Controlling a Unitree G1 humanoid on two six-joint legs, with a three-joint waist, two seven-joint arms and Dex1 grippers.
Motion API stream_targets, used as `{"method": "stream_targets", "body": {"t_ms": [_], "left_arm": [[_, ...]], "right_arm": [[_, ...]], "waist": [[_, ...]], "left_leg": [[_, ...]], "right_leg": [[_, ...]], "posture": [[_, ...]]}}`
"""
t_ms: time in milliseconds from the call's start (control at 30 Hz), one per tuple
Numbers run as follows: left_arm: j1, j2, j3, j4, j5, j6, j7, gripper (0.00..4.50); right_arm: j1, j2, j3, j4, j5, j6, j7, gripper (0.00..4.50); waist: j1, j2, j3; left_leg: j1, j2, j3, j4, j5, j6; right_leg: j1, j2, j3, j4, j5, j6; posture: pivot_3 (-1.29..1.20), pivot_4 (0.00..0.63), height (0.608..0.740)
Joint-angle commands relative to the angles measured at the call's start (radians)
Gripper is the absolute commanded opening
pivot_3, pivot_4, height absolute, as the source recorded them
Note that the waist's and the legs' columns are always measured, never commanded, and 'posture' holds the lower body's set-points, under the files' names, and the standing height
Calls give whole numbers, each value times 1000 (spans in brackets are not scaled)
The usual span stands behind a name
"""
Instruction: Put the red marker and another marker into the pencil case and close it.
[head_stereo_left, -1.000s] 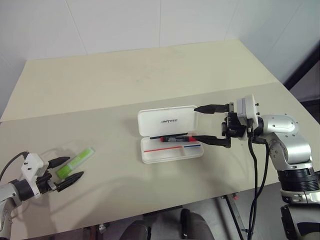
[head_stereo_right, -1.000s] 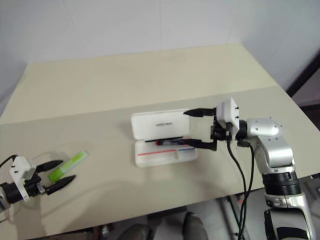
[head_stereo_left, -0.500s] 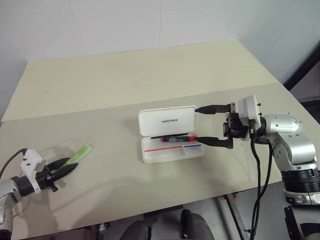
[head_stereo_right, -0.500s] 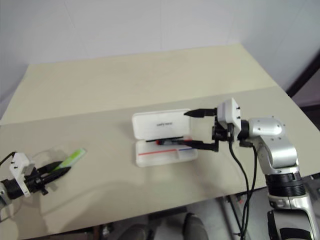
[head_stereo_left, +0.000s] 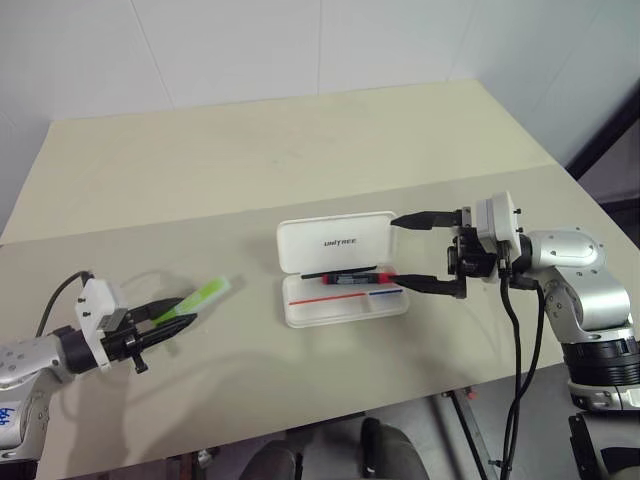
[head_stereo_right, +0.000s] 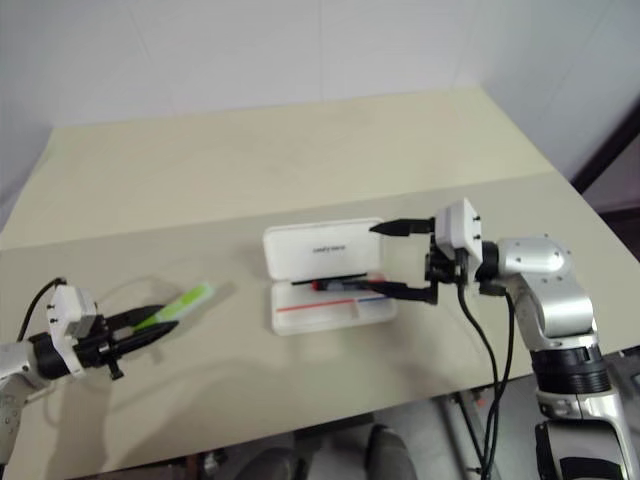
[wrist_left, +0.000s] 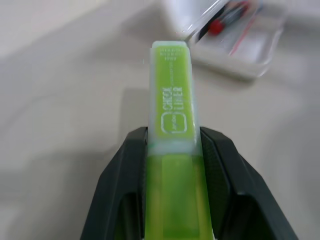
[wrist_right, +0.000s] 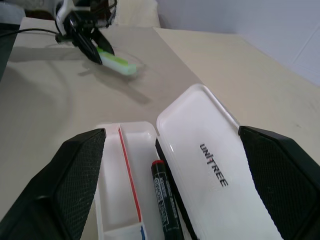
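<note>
Left end effector (head_stereo_left: 178, 318) now clenched on green marker (head_stereo_left: 204, 296), lifted off table; right end effector (head_stereo_left: 412, 250) unchanged, released.

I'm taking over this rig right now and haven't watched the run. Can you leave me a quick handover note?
Left claw: shut on the green marker, held off the table, left of the pencil case.
Right claw: open, beside the case's right end, holding nothing.
Done: red marker lies in the open case.
Left: carry the green marker over, drop it in, close the lid.
</note>
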Motion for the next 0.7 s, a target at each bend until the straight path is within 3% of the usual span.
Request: {"method": "stream_targets", "body": {"t_ms": [33,333,700], "left_arm": [[-52,18,-39,-98,-25,38,11,1114],[-244,-59,-293,-150,70,91,94,1114],[-388,-219,-537,-35,212,40,114,1114]], "right_arm": [[10,-16,-34,-3,3,-20,-2,4500],[74,-42,-68,-59,11,-8,-27,4500],[221,-110,-156,-233,62,80,-100,4500]], "waist": [[1,0,0],[3,0,0],[10,-1,0]], "left_leg": [[0,0,0,0,0,0],[0,-1,0,1,0,0],[0,-1,1,3,0,0]], "right_leg": [[0,0,0,0,0,0],[0,0,-1,0,0,0],[1,-1,-6,-1,0,0]], "posture": [[0,150,740],[0,150,740],[0,150,740]]}}
